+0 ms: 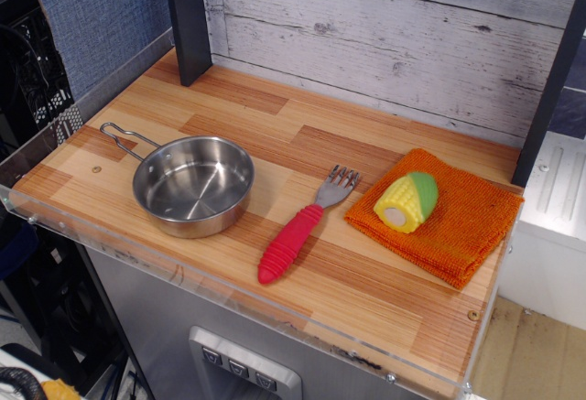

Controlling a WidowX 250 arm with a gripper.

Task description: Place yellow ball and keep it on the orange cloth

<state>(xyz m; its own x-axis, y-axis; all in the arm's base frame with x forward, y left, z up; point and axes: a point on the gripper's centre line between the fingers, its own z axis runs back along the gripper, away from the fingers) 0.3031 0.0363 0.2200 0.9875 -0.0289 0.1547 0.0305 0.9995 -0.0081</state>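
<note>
The yellow ball, a stubby toy corn cob (407, 201) with a green end and a pale flat face, lies on its side on the orange cloth (458, 221). The cloth lies flat at the right of the wooden table, and the cob rests on its left half. Nothing touches the cob. The gripper and the arm are out of view.
A red-handled fork (298, 232) lies just left of the cloth. A steel pan (192, 184) with a wire handle sits at the left front. A dark post (188, 20) stands at the back left. A clear plastic rim (229, 292) runs along the table's front edge.
</note>
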